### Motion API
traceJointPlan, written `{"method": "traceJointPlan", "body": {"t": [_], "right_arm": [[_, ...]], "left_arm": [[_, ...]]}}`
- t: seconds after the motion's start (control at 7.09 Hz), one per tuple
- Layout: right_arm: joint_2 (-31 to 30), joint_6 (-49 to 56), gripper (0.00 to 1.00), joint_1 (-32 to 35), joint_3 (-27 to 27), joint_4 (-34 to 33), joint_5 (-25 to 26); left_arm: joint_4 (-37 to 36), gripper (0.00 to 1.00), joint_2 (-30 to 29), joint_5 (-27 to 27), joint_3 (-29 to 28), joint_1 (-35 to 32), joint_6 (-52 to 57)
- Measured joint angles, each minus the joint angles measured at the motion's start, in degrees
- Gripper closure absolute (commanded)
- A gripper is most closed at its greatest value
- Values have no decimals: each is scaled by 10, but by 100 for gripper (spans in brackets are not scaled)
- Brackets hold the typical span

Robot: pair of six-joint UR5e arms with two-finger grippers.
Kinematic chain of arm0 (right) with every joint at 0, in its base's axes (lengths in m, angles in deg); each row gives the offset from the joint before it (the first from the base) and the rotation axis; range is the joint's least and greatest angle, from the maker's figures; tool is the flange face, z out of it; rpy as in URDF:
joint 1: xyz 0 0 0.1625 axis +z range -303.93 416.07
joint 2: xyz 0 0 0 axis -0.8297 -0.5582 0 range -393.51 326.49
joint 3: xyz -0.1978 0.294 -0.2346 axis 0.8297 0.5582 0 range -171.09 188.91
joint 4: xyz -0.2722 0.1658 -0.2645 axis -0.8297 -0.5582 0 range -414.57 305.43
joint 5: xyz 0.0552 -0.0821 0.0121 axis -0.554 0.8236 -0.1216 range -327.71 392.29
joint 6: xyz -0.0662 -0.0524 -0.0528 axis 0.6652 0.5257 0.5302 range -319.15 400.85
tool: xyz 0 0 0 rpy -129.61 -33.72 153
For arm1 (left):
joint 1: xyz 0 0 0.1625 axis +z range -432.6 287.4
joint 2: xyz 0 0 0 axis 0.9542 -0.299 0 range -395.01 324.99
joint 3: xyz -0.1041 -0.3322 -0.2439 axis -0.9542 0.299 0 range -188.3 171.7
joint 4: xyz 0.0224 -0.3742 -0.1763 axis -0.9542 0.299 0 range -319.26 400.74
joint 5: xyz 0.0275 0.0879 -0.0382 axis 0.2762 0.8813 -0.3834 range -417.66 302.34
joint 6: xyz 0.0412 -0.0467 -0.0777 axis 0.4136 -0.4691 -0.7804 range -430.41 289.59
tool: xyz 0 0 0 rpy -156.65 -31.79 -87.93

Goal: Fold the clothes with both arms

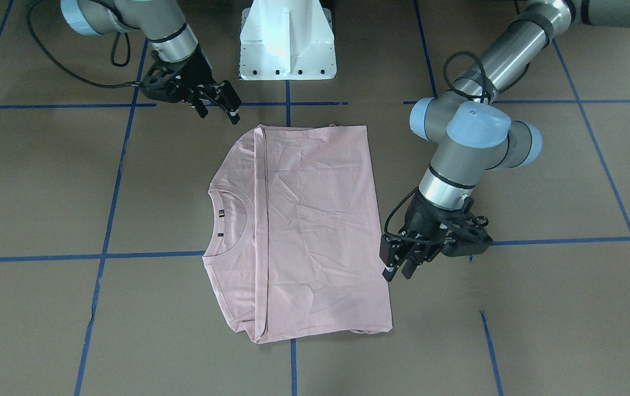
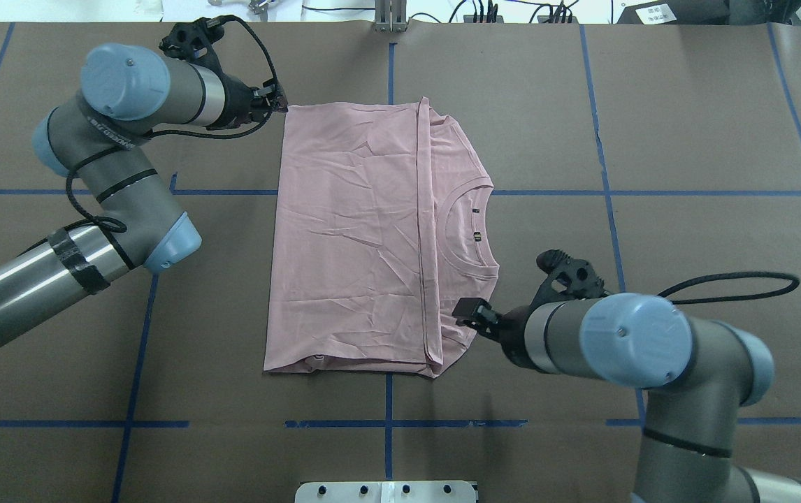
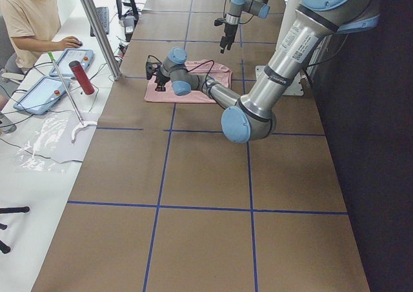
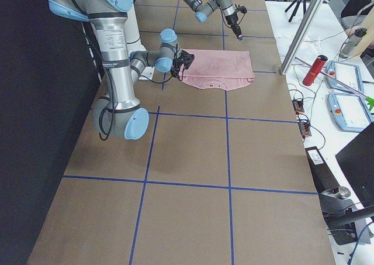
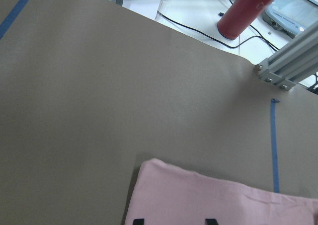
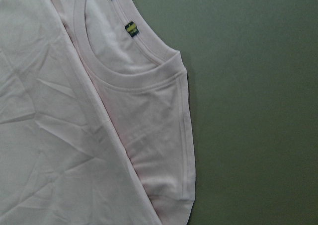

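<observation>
The pale pink T-shirt [image 2: 351,230] lies flat on the brown table, folded crosswise, plain side up. Its ribbed collar [image 2: 470,230] points toward the robot's right, and the print is hidden. My left gripper [image 2: 278,105] hovers at the shirt's far left corner, open and empty. In the left wrist view its two fingertips [image 5: 211,221] stand apart over the shirt corner [image 5: 223,200]. My right gripper [image 2: 472,312] is open and empty beside the near shoulder edge. The right wrist view shows the collar [image 6: 134,76] but no fingers. In the front view the left gripper [image 1: 397,267] and the right gripper [image 1: 219,107] are both off the cloth.
The white pedestal base [image 1: 287,44] stands at the robot's side of the table. A red bottle [image 3: 82,77], an aluminium post [image 3: 97,28] and tablets stand past the far edge, where an operator [image 3: 26,21] sits. Blue tape lines [image 2: 386,423] grid the table.
</observation>
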Motion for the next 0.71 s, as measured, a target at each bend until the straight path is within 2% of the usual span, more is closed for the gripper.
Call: {"method": "traceJointPlan", "body": {"t": [0.14, 0.42, 0.71], "right_arm": [[25, -37, 2, -30, 23, -13, 31], [72, -79, 18, -54, 76, -29, 63], [82, -93, 21, -55, 93, -32, 69]], "left_arm": [[-1, 49, 9, -5, 17, 0, -2], [-1, 49, 13, -7, 24, 0, -6], [0, 49, 14, -6, 24, 1, -13]]}}
